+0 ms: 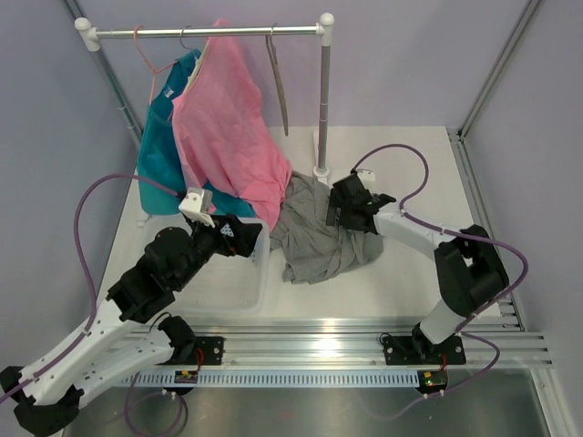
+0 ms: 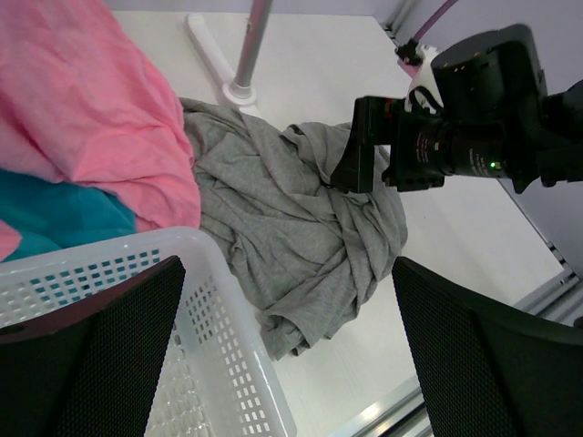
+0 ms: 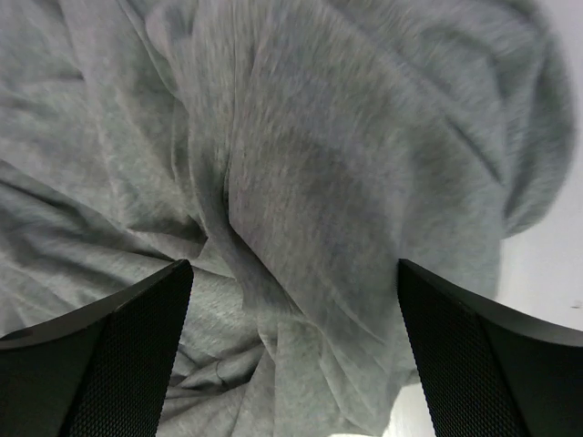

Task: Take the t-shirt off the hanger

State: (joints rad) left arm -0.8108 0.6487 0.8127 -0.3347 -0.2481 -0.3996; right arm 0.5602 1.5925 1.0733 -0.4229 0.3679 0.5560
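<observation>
Locate the t-shirt (image 1: 314,238) as a crumpled grey heap on the white worktop (image 1: 401,273), near the foot of the rack post (image 1: 324,100) and just beside the right wall of the white basket (image 1: 260,282). Note the pink garment (image 1: 228,127) draped down from the rail (image 1: 205,33), its lower hem touching or overlapping the heap's upper left edge, and the teal garment (image 1: 162,150) hanging behind it on the left. Find the hanger (image 1: 279,91) bare on the same rail, hooked to the right of the pink garment, seen edge-on, well apart from the t-shirt below. Trace the right arm (image 1: 469,269) from its base across the worktop to the heap's upper right edge. Read the right jaws as wide: in the right wrist view, see both black fingers (image 3: 100,364) at the bottom corners, well apart, with folded grey cloth filling the space beyond them and no fold pinched. Trace the left arm (image 1: 155,273) over the basket, wrist turned toward the t-shirt. Read the left jaws as wide also, closed on nothing: in the left wrist view, see the two fingers (image 2: 100,355) at the lower corners, the left one above the basket's perforated rim, with the t-shirt ahead between them, apart from both, and the right arm's wrist at the heap's far side.
</observation>
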